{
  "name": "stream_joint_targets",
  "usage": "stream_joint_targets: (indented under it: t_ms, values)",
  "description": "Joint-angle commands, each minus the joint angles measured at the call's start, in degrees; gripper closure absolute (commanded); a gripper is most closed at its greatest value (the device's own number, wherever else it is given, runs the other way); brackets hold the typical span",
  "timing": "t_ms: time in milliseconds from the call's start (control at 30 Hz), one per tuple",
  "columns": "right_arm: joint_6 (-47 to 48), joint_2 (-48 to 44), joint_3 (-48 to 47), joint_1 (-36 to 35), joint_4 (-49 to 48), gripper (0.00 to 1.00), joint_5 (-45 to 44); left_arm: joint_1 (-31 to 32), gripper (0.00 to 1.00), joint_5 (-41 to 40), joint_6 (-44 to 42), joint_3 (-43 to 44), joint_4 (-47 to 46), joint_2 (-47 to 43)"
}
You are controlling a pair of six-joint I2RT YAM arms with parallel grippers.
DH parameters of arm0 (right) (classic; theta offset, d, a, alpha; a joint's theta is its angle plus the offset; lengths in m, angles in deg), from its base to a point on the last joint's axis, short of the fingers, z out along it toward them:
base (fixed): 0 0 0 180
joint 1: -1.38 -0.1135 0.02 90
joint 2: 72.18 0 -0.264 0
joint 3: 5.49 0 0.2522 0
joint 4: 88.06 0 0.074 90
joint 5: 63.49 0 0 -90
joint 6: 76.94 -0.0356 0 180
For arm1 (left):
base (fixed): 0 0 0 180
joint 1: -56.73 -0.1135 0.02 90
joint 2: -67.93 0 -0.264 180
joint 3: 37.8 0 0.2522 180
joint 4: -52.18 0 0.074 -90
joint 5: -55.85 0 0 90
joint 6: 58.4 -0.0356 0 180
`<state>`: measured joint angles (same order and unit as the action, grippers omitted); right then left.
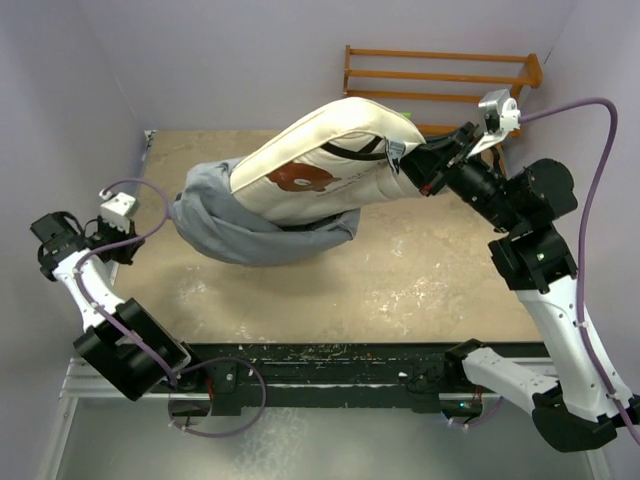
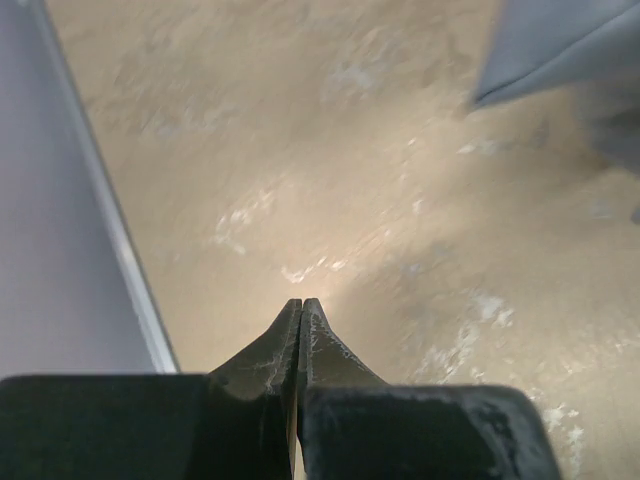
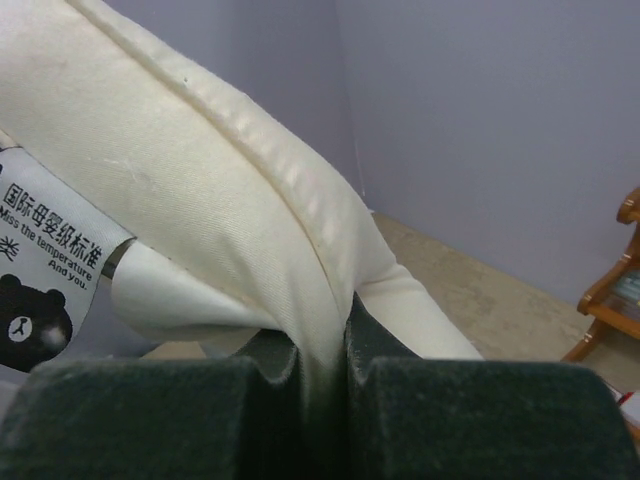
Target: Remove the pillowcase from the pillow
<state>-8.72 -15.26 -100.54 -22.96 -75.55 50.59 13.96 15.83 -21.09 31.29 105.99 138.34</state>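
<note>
Roughly half of the removal is judged complete. In the top external view, the pillow [image 1: 320,160] runs diagonally across the upper centre of the frame, and its upper-right portion, with the reddish-brown logo, is bare. The pillowcase [image 1: 250,235] covers only the lower-left end and sags beneath the pillow in loose folds, apparently above the table [image 1: 420,280], where a shadow falls. The remaining work is to draw the pillowcase off the covered end. The right arm reaches from the lower right up to the upper right, with its forearm angled left. The right end effector [image 1: 408,165] grips the bare end of the pillow in front of a wooden rack [image 1: 440,75]. The left arm is folded at the left edge. The left end effector [image 1: 122,240] is near the pillowcase but not touching it. In the left wrist view, the left end effector [image 2: 300,310] has its fingers pressed together on nothing and points across bare table [image 2: 300,150]. A corner of the pillowcase [image 2: 570,50] shows at the upper right, well apart from the fingertips. In the right wrist view, the right end effector [image 3: 320,350] pinches the seamed edge of the pillow [image 3: 230,180] between its fingers. A printed label [image 3: 50,260] with a bear mark lies at the left.
</note>
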Motion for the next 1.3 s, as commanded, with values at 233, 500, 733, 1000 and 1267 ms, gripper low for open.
stream_joint_targets:
  t_ms: [233,500,733,1000,1267]
  values:
    - [0.5,-4.81,-6.62,0.17,-8.31,1.0,-6.53,-7.94,0.45,3.24,-12.74,1.48,8.21,0.53]
    - [-10.43,-1.55,-3.84,0.16,-22.68,1.0,10.32,-0.91,0.01,22.67,-38.92,9.87,44.18,-7.34]
    - [-14.35,1.56,-7.61,0.17,-24.94,1.0,14.54,6.84,0.01,16.11,-17.31,2.75,17.26,-13.07]
    - [-4.64,0.5,-11.76,0.18,-11.98,1.0,-0.2,-0.86,1.0,15.06,-12.1,6.16,14.71,-0.77]
    - [-2.13,-1.6,-12.03,0.17,-8.43,1.0,-12.94,2.17,1.0,-14.57,4.98,-8.23,-23.65,-8.89]
